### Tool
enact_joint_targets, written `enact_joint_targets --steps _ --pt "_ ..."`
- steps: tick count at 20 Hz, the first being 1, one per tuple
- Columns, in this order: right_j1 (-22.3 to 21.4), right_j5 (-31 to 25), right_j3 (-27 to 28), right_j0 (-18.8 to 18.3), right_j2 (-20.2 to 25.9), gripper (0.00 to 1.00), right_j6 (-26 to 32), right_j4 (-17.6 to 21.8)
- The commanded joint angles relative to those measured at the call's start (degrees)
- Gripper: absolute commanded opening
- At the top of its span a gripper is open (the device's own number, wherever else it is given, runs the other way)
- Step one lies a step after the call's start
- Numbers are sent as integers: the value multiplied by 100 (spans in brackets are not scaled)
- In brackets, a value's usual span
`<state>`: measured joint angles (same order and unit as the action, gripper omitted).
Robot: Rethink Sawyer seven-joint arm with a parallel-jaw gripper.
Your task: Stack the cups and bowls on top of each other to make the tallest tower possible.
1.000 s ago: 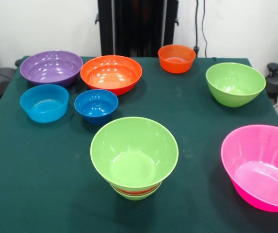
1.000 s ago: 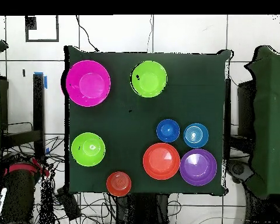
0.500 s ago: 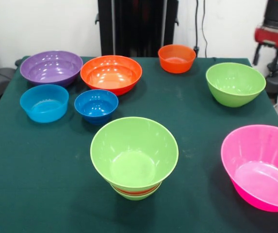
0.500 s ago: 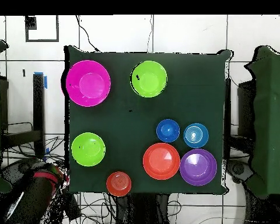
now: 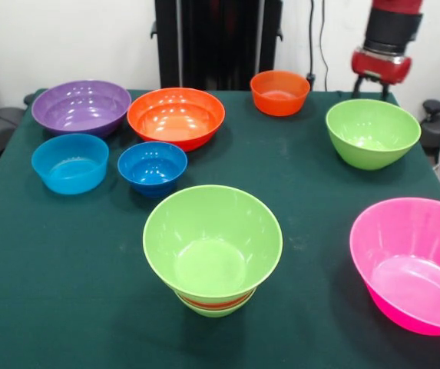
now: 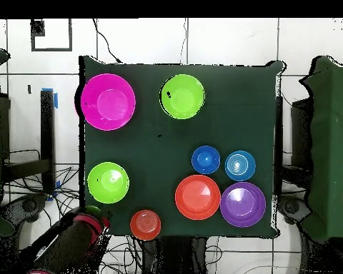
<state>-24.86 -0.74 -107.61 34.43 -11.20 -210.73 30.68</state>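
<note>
Front view: the tower [image 5: 213,250] was seen near the table's [image 5: 66,292] front edge, a wide lime green bowl resting on an orange band and a small green base. The gripper [image 5: 371,90] was well apart from it, at the far right corner, just behind the second lime green bowl [image 5: 372,132]; whether its tips were spread or pressed together could not be told. All bowls were glossy, round, smooth plastic: a pink bowl [image 5: 413,264], a small orange bowl [image 5: 280,92], a large orange bowl [image 5: 176,117], a purple bowl [image 5: 81,107] and two blue bowls [image 5: 152,167]. Dark green cloth covered the table. No writing could be read.
</note>
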Motion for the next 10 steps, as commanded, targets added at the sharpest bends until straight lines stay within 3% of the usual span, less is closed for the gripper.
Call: enact_joint_targets --steps 1,7,10 --pt "-216 26 -608 -481 252 100 432 183" --pt "-1421 -1533 -678 -1001 1098 100 909 -403" --pt "-1660 -2019 -547 -1111 1322 100 956 -607"
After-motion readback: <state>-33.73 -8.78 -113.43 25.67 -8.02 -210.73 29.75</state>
